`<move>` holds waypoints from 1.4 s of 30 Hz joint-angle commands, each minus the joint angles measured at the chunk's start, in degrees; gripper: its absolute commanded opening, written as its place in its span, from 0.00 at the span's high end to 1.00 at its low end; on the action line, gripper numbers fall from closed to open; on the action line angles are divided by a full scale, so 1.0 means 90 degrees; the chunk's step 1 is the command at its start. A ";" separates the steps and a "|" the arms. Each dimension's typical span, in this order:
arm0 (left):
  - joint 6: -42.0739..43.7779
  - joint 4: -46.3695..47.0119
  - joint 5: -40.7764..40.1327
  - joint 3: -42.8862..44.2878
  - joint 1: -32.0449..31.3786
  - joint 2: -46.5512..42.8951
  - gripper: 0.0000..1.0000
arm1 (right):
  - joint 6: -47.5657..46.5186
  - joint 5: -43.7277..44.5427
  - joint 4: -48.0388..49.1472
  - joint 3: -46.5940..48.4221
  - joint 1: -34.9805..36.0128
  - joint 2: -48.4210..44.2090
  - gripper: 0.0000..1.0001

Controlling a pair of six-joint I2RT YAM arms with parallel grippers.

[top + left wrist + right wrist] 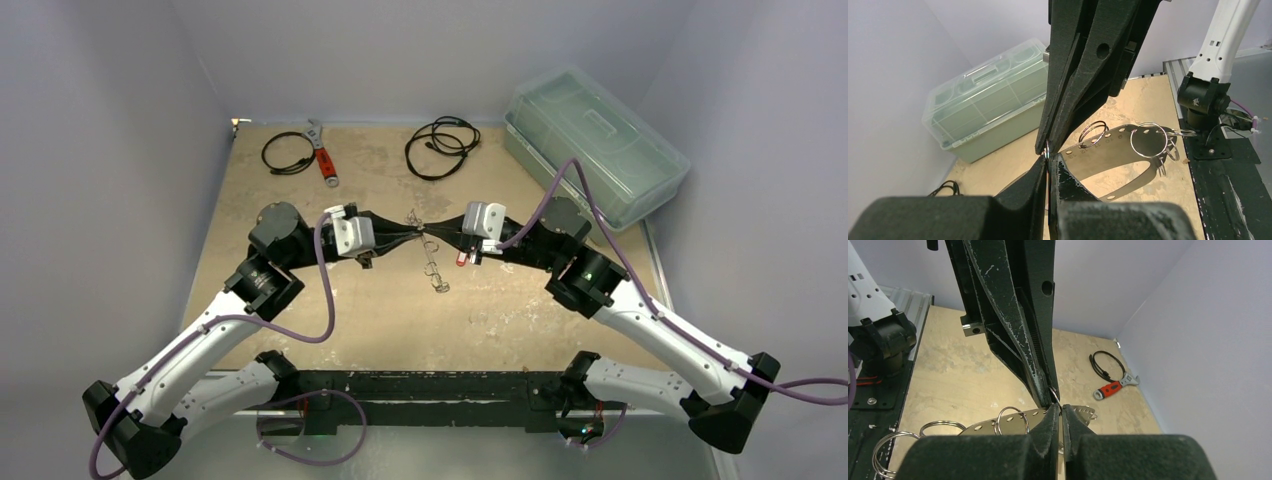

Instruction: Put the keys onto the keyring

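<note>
My left gripper [417, 236] and right gripper [433, 238] meet tip to tip above the table's middle. Both are shut on one small steel split ring [1047, 150], also seen in the right wrist view [1054, 396]. From it hangs a flat steel plate with numbered holes [1120, 150] that carries several larger split rings [1148, 140]. The plate [983, 427] and rings [1012, 421] hang below and left of my right jaws. The bundle dangles under the tips [436, 277]. A small red bit [461, 258] shows under the right gripper; I cannot tell what it is. No coloured key heads show clearly.
A red-handled wrench [323, 155] and two black coiled cables [288, 152] [441, 146] lie at the back of the table. A clear lidded plastic box [595, 145] stands at the back right. Grey walls close in the table on three sides.
</note>
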 commanded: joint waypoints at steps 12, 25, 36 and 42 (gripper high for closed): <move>0.0371 0.0024 -0.0316 -0.0097 -0.0078 -0.0379 0.64 | -0.0145 -0.0142 0.0170 0.0068 0.0013 0.0095 1.00; 0.0570 -0.0059 -0.1872 -0.0152 -0.0082 -0.0834 0.54 | -0.0452 0.0542 0.0007 0.0012 0.0014 -0.0032 1.00; -0.0539 0.1081 -0.4906 -0.0687 -0.0078 -0.0774 0.26 | -0.0128 0.1934 0.1019 -0.0619 0.0013 -0.0296 1.00; -0.1564 0.0136 -0.6584 0.0160 -0.0076 0.0382 0.20 | 0.0151 0.3427 0.1516 -0.0926 0.0013 -0.0451 1.00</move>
